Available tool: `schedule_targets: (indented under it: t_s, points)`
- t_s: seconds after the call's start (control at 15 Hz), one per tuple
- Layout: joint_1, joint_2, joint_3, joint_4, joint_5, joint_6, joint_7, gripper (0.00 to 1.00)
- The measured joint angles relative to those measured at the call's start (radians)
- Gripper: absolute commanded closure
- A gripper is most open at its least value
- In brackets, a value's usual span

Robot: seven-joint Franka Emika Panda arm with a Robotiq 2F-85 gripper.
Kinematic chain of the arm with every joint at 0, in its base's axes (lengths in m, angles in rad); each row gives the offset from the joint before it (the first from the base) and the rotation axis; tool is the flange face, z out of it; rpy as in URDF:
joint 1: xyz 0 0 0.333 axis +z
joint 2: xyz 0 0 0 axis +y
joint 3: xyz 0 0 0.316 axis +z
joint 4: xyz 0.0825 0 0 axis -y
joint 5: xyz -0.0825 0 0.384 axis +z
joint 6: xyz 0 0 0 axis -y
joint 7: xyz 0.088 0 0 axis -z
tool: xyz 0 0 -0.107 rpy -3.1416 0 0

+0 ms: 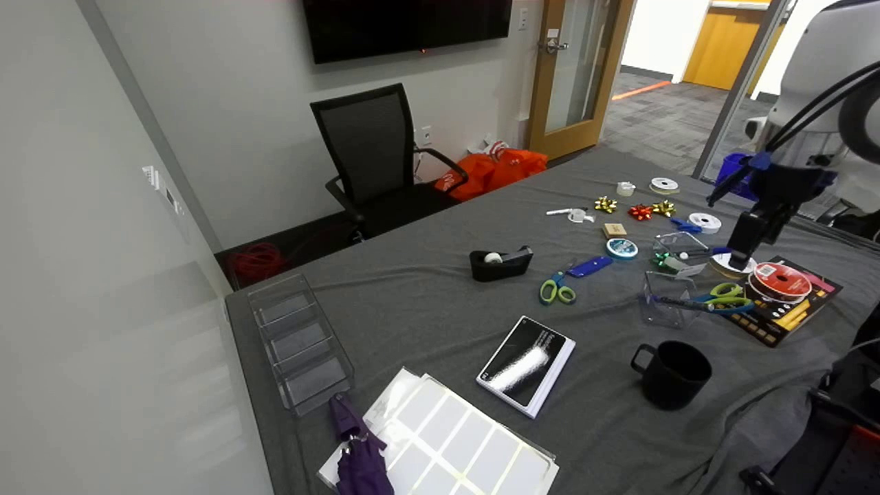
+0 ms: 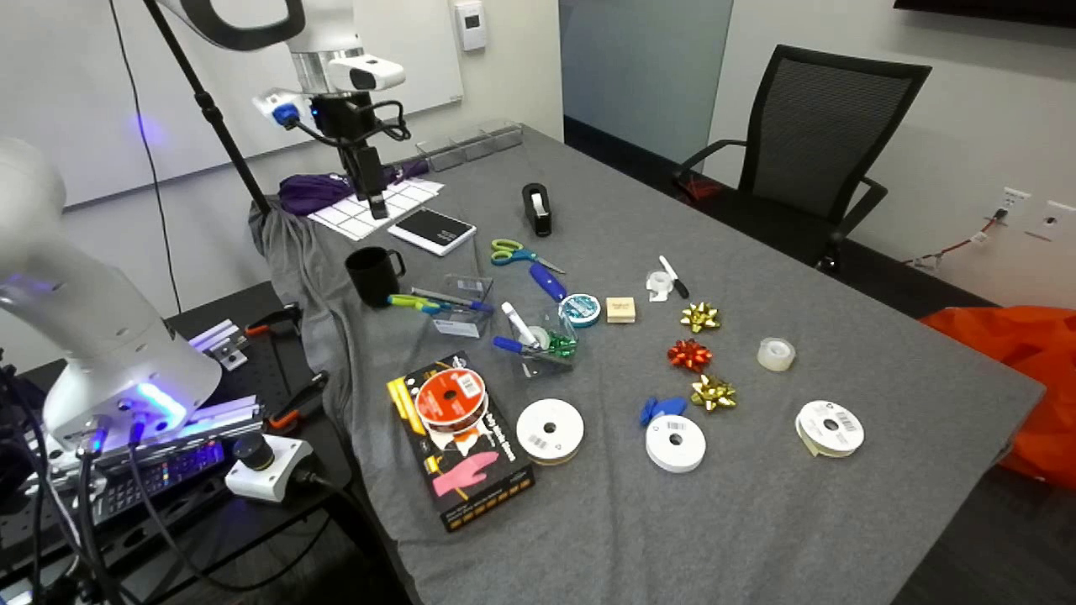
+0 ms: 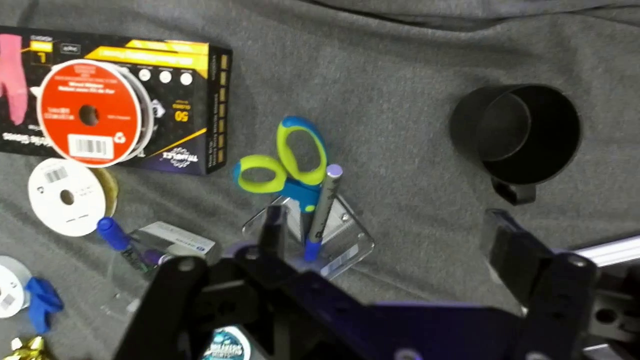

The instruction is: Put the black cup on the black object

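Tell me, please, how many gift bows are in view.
4: a gold bow and another gold bow with a red bow between them, plus a green bow visible through a clear holder; more may be hidden.

Below the black cup (image 3: 515,135) in the wrist view, only a sliver of the black object (image 3: 612,251) peeks out, the rest behind the gripper (image 3: 387,222) or chopped by the right edge! Far left of the cup, the glove box (image 3: 170,110) runs clean out of picture, its print partly under a red spool (image 3: 105,95). Down and left of the cup, a teal tin (image 3: 227,346), mostly masked. In an exterior view, left of the cup, the purple umbrella (image 1: 364,467), lopped off at the bottom!
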Motion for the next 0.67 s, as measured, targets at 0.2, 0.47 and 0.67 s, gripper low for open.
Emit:
schedule_targets:
  t_s: [0.2,0.47,0.67]
  points:
    - [0.041,0.098,0.009,0.001,0.11,0.017,0.004,0.0]
    - [0.085,0.214,0.023,0.003,0.26,0.124,0.004,0.0]
    - [0.1,0.293,0.042,0.018,0.297,0.188,0.013,0.0]
